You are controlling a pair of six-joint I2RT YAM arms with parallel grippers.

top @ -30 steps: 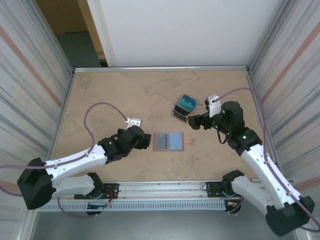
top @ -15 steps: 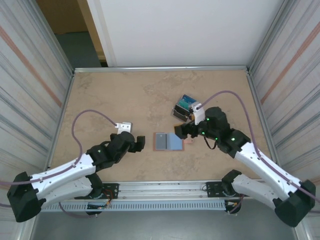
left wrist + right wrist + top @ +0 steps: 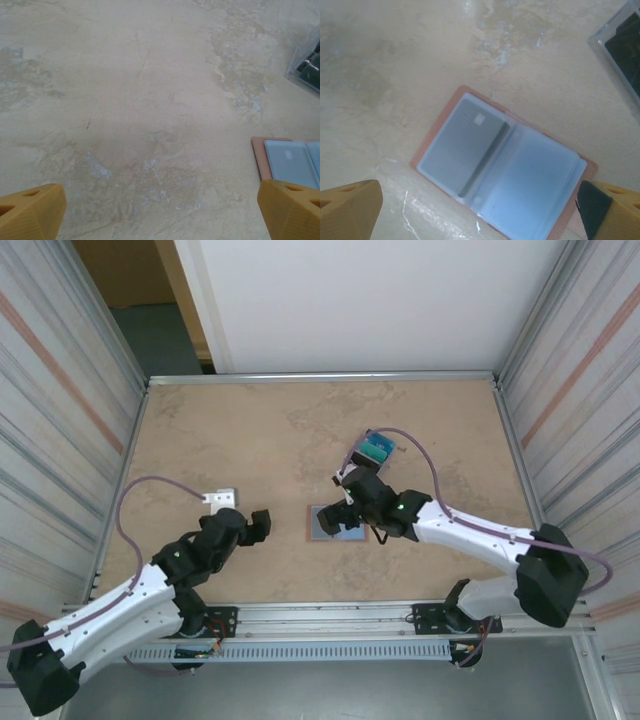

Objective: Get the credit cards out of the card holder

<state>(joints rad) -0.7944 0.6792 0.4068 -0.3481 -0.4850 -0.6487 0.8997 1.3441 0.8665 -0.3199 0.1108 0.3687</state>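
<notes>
open card holder [image 3: 324,523], long axis left-right

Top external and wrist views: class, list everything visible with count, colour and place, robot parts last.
salmon-pink leather-like folding card holder: one, blue inside, lying open mid-table.
thin grey-blue rectangular credit card: one clearly seen, in holder's left pocket; more cannot be told.
clear plastic box with blue-teal top: one, beyond the holder, to the right.
beige stone-patterned table: one, under everything.
left arm: one, white and black, near left, jaws open.
right arm: one, white and black, jaws open above the holder.
</notes>
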